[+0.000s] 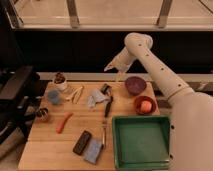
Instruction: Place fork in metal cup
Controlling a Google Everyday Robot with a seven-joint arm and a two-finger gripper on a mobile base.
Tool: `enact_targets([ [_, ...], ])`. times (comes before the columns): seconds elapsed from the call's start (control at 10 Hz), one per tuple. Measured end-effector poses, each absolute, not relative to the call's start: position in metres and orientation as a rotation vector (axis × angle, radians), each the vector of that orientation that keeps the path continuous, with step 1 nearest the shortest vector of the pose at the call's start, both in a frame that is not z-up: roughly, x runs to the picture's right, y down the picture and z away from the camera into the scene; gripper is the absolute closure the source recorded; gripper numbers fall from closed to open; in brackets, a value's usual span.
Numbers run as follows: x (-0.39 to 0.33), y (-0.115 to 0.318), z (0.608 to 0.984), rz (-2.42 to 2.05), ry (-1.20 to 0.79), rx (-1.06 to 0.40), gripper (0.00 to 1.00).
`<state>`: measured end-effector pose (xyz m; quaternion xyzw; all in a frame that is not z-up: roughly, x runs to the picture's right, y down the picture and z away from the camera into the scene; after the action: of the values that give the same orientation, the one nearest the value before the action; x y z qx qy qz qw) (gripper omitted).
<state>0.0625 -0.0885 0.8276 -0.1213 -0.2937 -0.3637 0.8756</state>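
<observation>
The fork [103, 133] is a thin silver utensil lying flat on the wooden table [50, 155], just left of the green tray and right of the black remote-like slab [82, 142]. The metal cup [43, 114], small and dark, stands upright near the table's left edge. My gripper [114, 71] hangs in the air over the table's back edge, well behind the fork and far right of the cup. Its fingers stand open with nothing between them.
A green tray [142, 160] fills the front right. Behind it sit a purple bowl [135, 85] and a red bowl [144, 105] holding an orange fruit. Also here: black-handled utensil [107, 107], grey-blue cloth [96, 98], light blue cup [54, 97], white cup [60, 83], orange carrot [63, 122], blue sponge [93, 150].
</observation>
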Motion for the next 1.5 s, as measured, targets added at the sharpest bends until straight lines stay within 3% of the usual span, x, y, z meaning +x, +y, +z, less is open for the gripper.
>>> enact_targets([
  [1.0,0.06,-0.089,0.826,-0.772,-0.618,-0.257,0.38],
  [1.5,0.034,-0.039,0.79,-0.943,-0.752,-0.298,0.38],
])
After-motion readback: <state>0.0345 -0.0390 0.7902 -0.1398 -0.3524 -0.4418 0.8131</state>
